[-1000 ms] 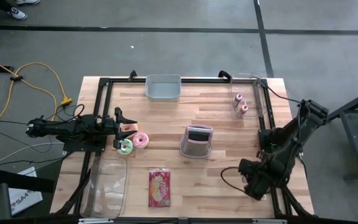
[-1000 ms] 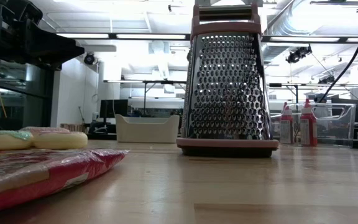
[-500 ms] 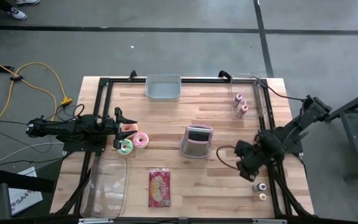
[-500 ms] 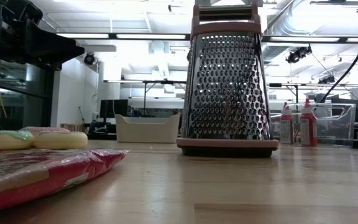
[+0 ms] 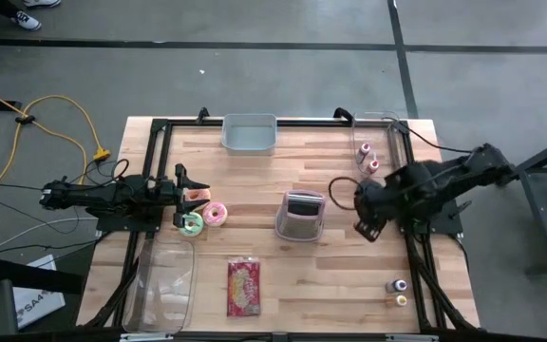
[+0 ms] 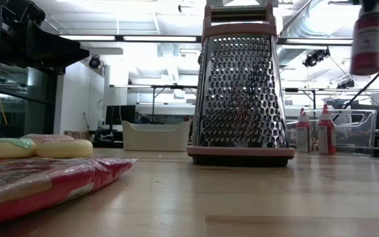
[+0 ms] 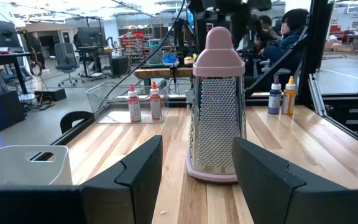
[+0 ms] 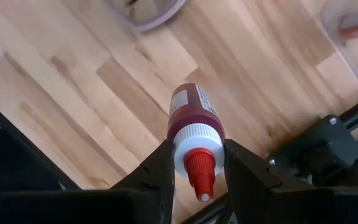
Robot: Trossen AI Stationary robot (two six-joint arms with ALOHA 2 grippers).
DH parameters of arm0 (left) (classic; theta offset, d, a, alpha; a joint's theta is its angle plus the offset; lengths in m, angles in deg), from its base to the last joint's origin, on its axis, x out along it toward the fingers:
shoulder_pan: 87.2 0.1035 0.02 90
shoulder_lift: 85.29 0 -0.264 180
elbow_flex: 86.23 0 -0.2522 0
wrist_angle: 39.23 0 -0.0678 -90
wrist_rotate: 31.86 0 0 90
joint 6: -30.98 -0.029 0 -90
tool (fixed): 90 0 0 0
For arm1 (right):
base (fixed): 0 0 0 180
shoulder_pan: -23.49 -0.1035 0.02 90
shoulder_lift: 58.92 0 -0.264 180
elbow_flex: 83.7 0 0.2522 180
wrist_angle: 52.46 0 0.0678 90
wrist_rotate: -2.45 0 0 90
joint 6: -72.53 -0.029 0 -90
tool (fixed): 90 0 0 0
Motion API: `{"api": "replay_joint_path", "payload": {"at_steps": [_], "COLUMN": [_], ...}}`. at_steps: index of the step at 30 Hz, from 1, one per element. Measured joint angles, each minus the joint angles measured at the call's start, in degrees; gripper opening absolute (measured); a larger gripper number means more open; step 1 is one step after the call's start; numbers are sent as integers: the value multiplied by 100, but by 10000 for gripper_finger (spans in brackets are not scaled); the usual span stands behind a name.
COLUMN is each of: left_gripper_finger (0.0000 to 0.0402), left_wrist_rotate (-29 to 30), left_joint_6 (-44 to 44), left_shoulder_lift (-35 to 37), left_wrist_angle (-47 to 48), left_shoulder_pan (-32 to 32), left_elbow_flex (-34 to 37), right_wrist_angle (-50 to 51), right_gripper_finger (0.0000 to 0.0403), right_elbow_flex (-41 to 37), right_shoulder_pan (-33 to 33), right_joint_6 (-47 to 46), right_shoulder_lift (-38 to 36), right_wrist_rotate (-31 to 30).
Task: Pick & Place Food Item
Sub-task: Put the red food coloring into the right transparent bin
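Red squeeze bottle [image 6: 368, 41]: top cut off by the low view's upper edge.
Pink-framed metal box grater [image 6: 240, 85]: handle cropped likewise.

I'm looking at grey concrete floor [image 5: 254, 66] with a yellow cable [image 5: 55, 109] snaking across it, ceiling strip lights [image 6: 156, 38] glowing, office chairs [image 7: 73, 59] sitting around.

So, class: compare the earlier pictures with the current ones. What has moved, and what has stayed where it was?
The right gripper, shut on a red bottle, has swung from the table's near right corner up and inward, beside the grater; the bottle now hangs high in the low view. The left gripper stays open by the donuts. The grater, snack packet and bins are unmoved.
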Motion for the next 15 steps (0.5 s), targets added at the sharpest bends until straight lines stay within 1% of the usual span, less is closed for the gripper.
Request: {"api": "replay_joint_path", "payload": {"at_steps": [5, 15], "left_gripper_finger": [188, 188], "left_wrist_rotate": [0, 0], "left_joint_6": [-1, -1], "left_shoulder_lift": [-2, -1], "left_wrist_angle": [0, 0], "left_shoulder_pan": [-2, -2], "left_elbow_flex": [2, 1], "right_wrist_angle": [6, -60], "right_gripper_finger": [106, 106], "right_elbow_flex": [0, 0], "right_shoulder_pan": [709, 2590], "right_joint_6": [544, 1742], "right_shoulder_lift": [-144, -119], "right_wrist_rotate": [-38, -130]}}
